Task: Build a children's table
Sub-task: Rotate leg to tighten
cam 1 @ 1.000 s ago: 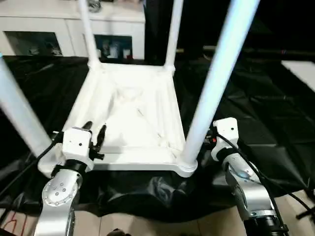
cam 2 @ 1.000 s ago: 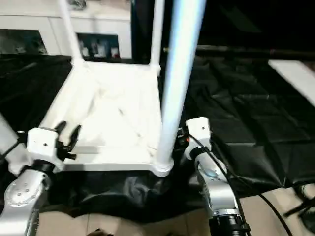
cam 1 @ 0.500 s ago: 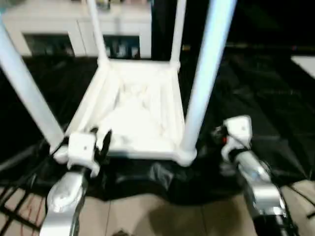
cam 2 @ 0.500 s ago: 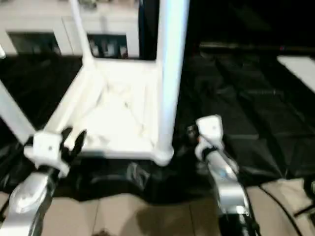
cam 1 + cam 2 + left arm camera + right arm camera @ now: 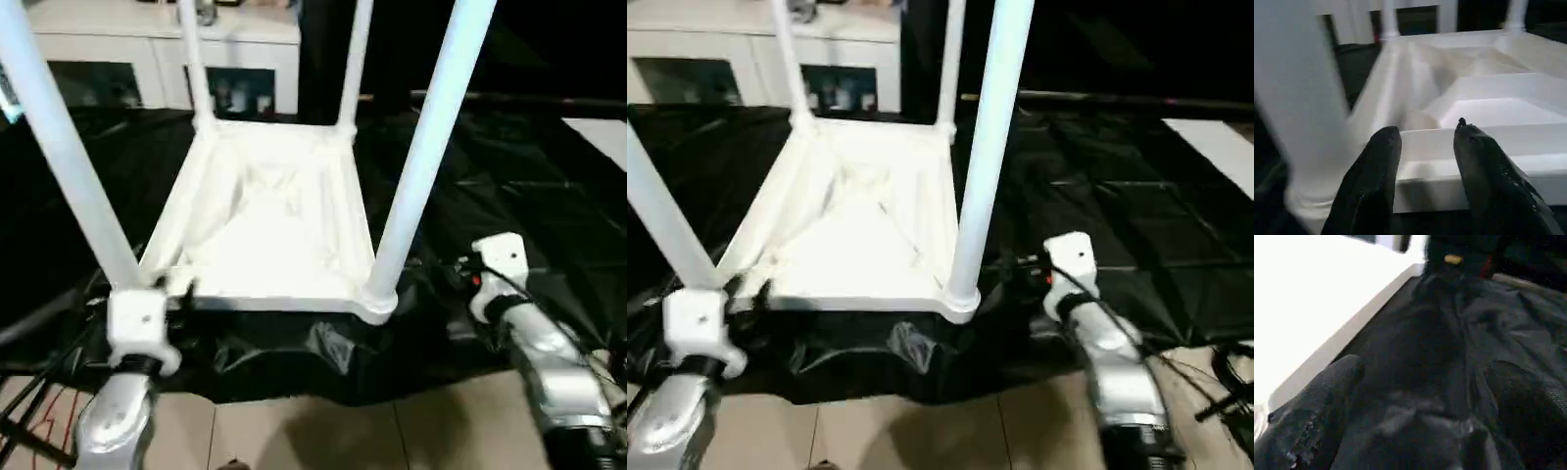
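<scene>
All 4 legs stand in the upturned children's table [image 5: 265,225]; both end effectors, left [image 5: 1422,161] and right [image 5: 1415,396], hang apart, empty; flipping it upright looks next.

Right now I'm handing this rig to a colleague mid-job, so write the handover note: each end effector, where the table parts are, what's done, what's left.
Left end effector: fingers apart, holding nothing, at the near rim of the table top, beside the near-left leg.
Right end effector: wide open, empty, over the black sheet to the right of the table.
Table: upside down on the sheet, all four legs standing in the corner sockets.
Done: legs fitted.
Left: probably check that the legs sit firm, then turn the table upright.
</scene>
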`<state>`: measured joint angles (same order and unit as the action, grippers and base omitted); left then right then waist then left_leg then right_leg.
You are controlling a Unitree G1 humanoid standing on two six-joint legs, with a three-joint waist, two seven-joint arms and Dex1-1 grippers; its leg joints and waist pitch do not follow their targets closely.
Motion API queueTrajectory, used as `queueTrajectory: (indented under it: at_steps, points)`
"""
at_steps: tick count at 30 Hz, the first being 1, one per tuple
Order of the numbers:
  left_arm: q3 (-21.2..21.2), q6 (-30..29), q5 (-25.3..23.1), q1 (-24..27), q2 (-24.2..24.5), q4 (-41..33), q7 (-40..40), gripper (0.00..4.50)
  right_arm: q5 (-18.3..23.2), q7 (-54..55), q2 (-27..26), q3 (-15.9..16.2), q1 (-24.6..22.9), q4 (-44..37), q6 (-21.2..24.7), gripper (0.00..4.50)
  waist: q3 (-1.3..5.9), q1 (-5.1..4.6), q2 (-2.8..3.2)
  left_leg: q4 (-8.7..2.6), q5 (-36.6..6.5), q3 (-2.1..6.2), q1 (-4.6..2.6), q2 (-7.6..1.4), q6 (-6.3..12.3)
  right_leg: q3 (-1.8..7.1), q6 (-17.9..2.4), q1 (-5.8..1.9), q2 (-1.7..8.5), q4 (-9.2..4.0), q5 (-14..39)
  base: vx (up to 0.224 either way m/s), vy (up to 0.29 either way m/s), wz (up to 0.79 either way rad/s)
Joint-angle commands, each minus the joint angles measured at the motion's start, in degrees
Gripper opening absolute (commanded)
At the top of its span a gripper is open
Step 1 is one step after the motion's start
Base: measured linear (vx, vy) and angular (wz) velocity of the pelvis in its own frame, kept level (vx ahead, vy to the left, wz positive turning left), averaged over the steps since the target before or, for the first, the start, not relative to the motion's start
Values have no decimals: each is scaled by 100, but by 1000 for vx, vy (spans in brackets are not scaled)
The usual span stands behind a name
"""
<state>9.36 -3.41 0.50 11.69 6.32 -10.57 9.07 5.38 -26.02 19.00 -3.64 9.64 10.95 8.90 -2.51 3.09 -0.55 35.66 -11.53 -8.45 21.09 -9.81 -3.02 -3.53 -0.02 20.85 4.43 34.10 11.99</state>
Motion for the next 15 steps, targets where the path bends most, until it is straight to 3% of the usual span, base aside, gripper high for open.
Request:
queueTrajectory:
  at_steps: [1, 3, 4, 7, 9, 10, 12, 13, 14, 15]
  points:
    - [40, 178, 228, 72, -33, -170, 111, 235, 152, -821, 331, 300, -197, -278, 223, 450, 195, -1, -18, -656, -2877, 136, -78, -281, -117, 228, -420, -38, 375, -561, 2407, 0, 0, 0]
    - [60, 257, 342, 227, -24, -243, 229, 252, 134, -1333, 695, 483, -371, -380, 216, 450, 188, 30, -19, -657, -2763, 141, -54, -304, -55, 234, -415, -57, 398, -561, 2472, 0, 0, 0]
    - [109, 475, 526, 408, -61, -235, 351, 262, 272, -1698, 925, 495, -470, -492, 272, 450, 190, 47, -32, -638, -2679, 119, -65, -303, 0, 247, -445, -24, 396, -573, 2521, 0, 0, 0]
    - [272, 930, 671, 675, -176, -113, 301, 279, 631, -2243, 1126, 500, -521, -681, 414, 450, 196, 34, -57, -645, -2502, 124, -9, -325, 109, 241, -513, -62, 381, -546, 2338, 0, 0, 0]
    - [324, 1192, 656, 777, -192, 38, 268, 296, 719, -2469, 1212, 570, -539, -778, 479, 450, 195, 40, -41, -640, -2464, 111, -24, -319, 126, 241, -526, -39, 374, -556, 2333, 0, 0, 0]
    - [341, 1378, 617, 827, -192, 164, 254, 306, 738, -2582, 1259, 625, -547, -826, 495, 450, 186, 36, -65, -636, -2433, 96, -28, -316, 158, 237, -486, -41, 367, -578, 2404, 0, 0, 0]
    - [409, 2042, 511, 938, -197, 829, 233, 319, 836, -2898, 1368, 786, -553, -941, 592, 450, 199, 52, -82, -624, -2261, 91, -17, -293, 217, 234, -379, -58, 368, -601, 2520, 0, 0, 0]
    - [561, 2411, 477, 971, -220, 1529, 124, 328, 945, -3130, 1393, 923, -530, -1040, 680, 450, 217, 60, -94, -618, -2098, 82, -17, -293, 281, 247, -330, -63, 357, -585, 2385, 0, 0, 0]
    - [758, 2469, 521, 950, -237, 1771, -24, 350, 1067, -3223, 1321, 974, -487, -1099, 796, 450, 229, 58, -142, -608, -2003, 71, -7, -289, 314, 248, -330, -71, 350, -569, 2285, 0, 0, 0]
    - [777, 2469, 526, 947, -238, 1785, -39, 350, 1078, -3230, 1313, 977, -483, -1105, 807, 450, 236, 78, -96, -625, -1867, 86, 0, -317, 313, 253, -393, -78, 372, -534, 2116, 0, 0, 0]
